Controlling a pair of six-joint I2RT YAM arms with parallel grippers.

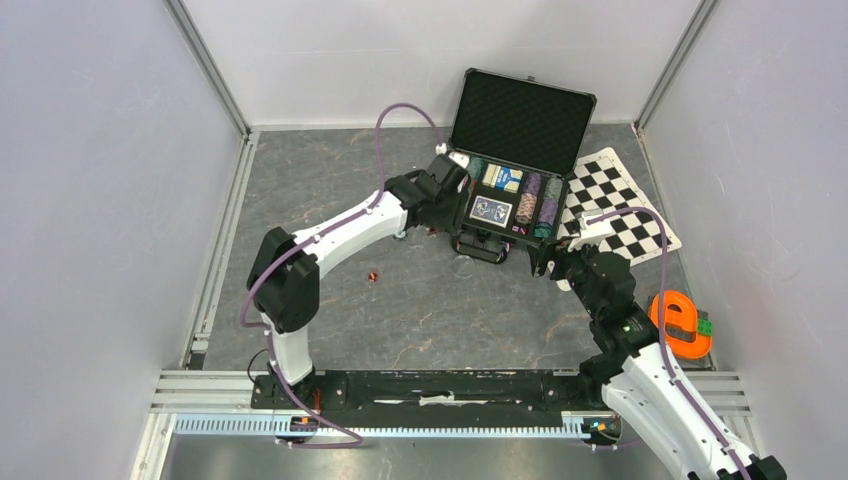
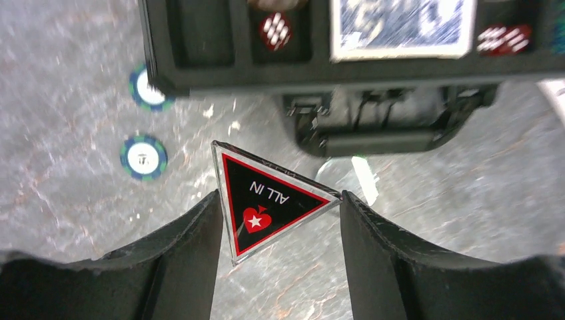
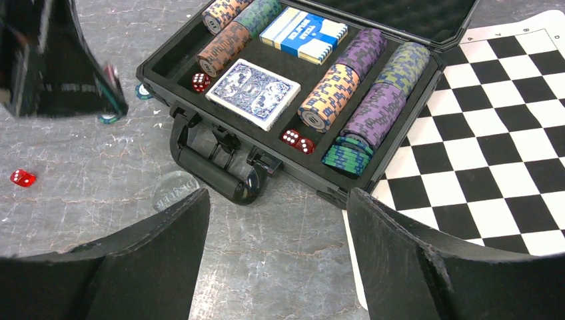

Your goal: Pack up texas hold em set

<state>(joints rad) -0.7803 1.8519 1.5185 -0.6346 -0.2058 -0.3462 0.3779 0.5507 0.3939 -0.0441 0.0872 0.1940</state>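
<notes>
In the left wrist view the case (image 2: pixel 200 73) and its blurred deck (image 2: pixel 400 30) run off the top edge. One chip (image 2: pixel 148 93) lies half under the case's corner, and a clear disc (image 2: pixel 356 177) shows only partly behind the marker (image 2: pixel 266 200). In the right wrist view the left gripper (image 3: pixel 100 93) is a blur cut by the corner, half covering another chip (image 3: pixel 108 119); the lid (image 3: pixel 400 17) and mat (image 3: pixel 506 133) are cropped.

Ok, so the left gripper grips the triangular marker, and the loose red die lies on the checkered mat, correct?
Not quite. The die lies on the bare table, left of the case, not on the mat; the right wrist view shows it. The left gripper does grip the marker.
</notes>
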